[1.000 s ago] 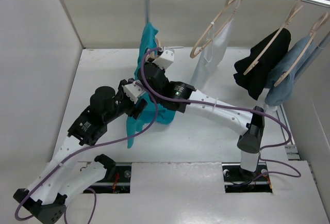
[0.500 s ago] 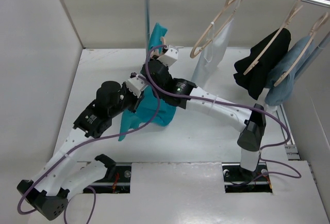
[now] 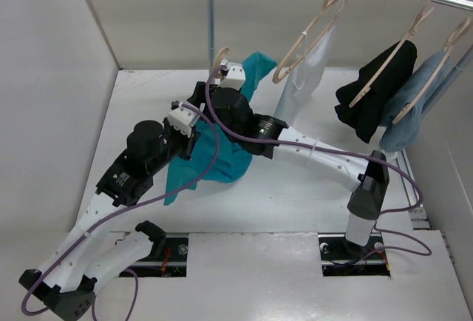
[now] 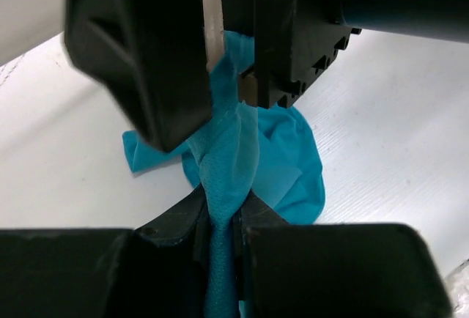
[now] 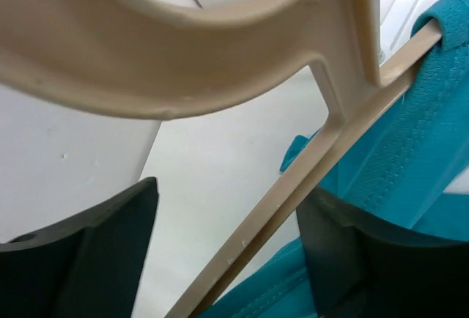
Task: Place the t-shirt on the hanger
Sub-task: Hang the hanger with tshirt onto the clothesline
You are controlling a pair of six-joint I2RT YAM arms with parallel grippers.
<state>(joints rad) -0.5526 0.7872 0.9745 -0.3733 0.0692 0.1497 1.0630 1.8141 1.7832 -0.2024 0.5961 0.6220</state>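
The teal t-shirt [image 3: 222, 164] hangs crumpled between the two arms, and one part of it reaches up to the right behind the right wrist. My left gripper [image 3: 194, 130] is shut on a bunched strand of the t-shirt [image 4: 286, 157]; in the left wrist view the cloth runs between its closed fingers [image 4: 220, 259]. The beige hanger [image 3: 219, 57] shows its hook above my right gripper [image 3: 220, 71]. In the right wrist view the hanger's thin bar [image 5: 271, 215] crosses between the wide-apart jaws of the right gripper [image 5: 227, 252], close to the right finger, with the t-shirt [image 5: 425, 120] draped over its far end.
A rail at the upper right carries hangers with a white garment [image 3: 307, 69], a black garment [image 3: 373, 92] and a grey-blue garment [image 3: 414, 106]. A vertical pole [image 3: 211, 10] stands at the back. White walls close the left side and the back.
The left gripper has shut on the t-shirt. The right gripper has opened around the hanger bar. The shirt's upper part has swung to the right, away from the pole.
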